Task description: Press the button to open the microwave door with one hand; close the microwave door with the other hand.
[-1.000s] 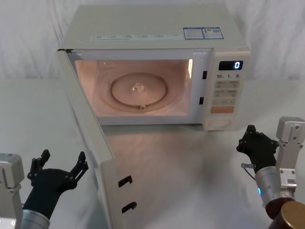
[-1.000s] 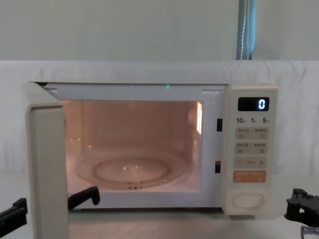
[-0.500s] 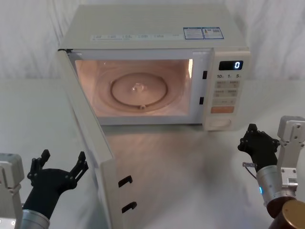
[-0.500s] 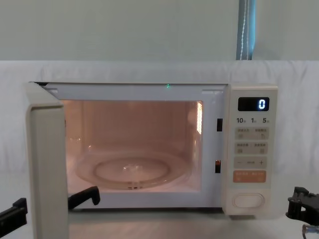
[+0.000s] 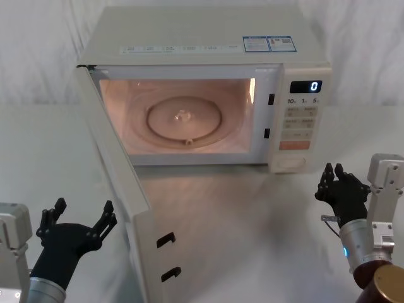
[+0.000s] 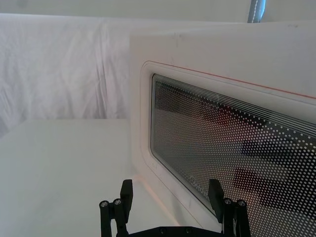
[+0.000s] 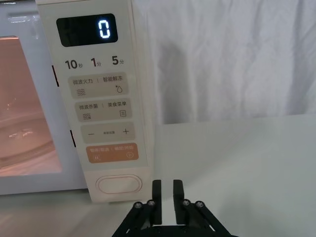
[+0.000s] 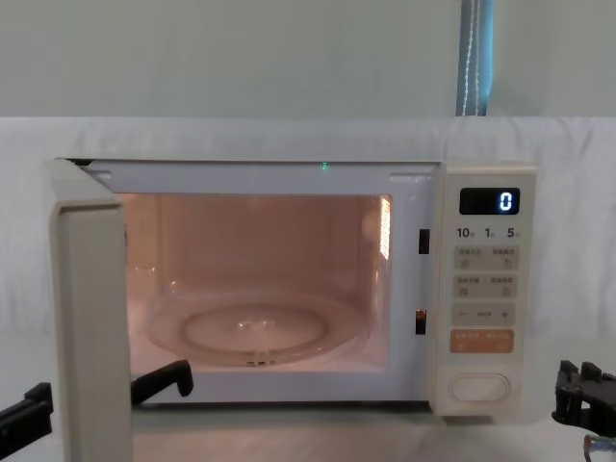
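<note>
The microwave door (image 5: 117,183) stands swung wide open to the left, and the lit cavity shows its glass turntable. My left gripper (image 5: 85,208) is open, low on the table just outside the door, facing the dotted window (image 6: 222,128). Both of its fingers (image 8: 164,377) are on the door's outer side. The cream oval button (image 5: 292,162) sits at the bottom of the control panel. My right gripper (image 5: 333,172) hovers shut a short way in front of and right of the button (image 7: 119,184), not touching it; its fingertips (image 7: 157,190) stand close together.
The microwave (image 5: 202,38) stands at the back of a white-draped table (image 5: 240,227). The open door splits the near table area, with my left arm on its outer side. The display (image 7: 86,29) reads 0.
My right gripper has turned slightly at the wrist, so both fingertips now show side by side. The door and my left gripper have not moved.
</note>
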